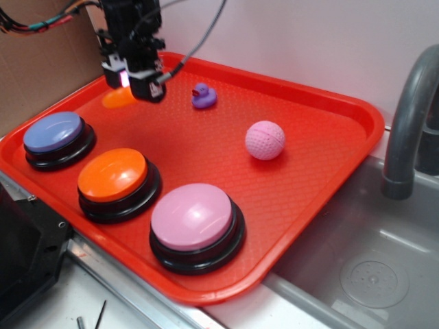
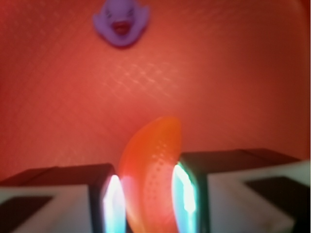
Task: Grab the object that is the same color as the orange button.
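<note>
**Ana:** Fingers (image 2: 187, 194) sit on either side of the orange slice (image 2: 150, 174) in the wrist view, one pad at its nine o'clock and one at its three. They look very close to it, maybe touching, but the blur stops me saying whether the gripper (image 1: 134, 82) has really clamped it.

**Ben:** And how would it handle?

**Ana:** I'd judge it light, thin and stiff, smooth plastic, so likely slippery. Pinching across the flat faces near the fat middle, as the pads are placed now, seems the best hold; a tip would probably squirt out.

**Ben:** Where is it on the tray (image 1: 322, 116)?

**Ana:** Near the far left edge, about twelve o'clock from the orange button (image 1: 112, 175), partly hidden under the gripper. The purple duck (image 1: 203, 96) stands at the slice's three o'clock, well apart.

**Ben:** Surface and room?

**Ana:** Red textured tray, flat. The blue button (image 1: 53, 132), pink button (image 1: 192, 216) and pink ball (image 1: 265, 140) are all clear of it. A sink (image 1: 363, 274) lies past the tray's right rim.
</note>
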Tool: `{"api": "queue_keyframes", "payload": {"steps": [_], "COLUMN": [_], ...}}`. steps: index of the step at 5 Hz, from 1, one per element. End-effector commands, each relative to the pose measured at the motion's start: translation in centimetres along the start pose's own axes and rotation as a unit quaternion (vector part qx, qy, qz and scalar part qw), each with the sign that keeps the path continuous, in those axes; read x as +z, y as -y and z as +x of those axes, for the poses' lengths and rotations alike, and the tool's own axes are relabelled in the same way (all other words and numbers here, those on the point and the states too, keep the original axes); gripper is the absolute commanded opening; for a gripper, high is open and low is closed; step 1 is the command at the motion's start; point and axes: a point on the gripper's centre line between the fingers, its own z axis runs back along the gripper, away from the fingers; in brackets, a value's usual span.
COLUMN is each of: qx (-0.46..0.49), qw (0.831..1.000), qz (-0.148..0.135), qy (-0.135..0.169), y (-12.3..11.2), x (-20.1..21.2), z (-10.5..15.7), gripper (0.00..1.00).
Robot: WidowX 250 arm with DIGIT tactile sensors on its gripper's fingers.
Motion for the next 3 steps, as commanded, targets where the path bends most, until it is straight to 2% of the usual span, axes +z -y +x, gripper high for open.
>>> {"api": "queue_keyframes", "payload": {"steps": [1, 2, 3], "qx": [0.022, 0.038, 0.044], "qw": [0.999, 0.998, 0.998], "qz": [0.008, 0.007, -0.003], "qy": [0.047, 0.054, 0.043], "y": [1.9, 1.8, 1.1], "x": [10.0, 11.1, 11.1], "z": [-1.4, -1.4, -1.1], "gripper": [0.00, 0.00, 0.00]}}
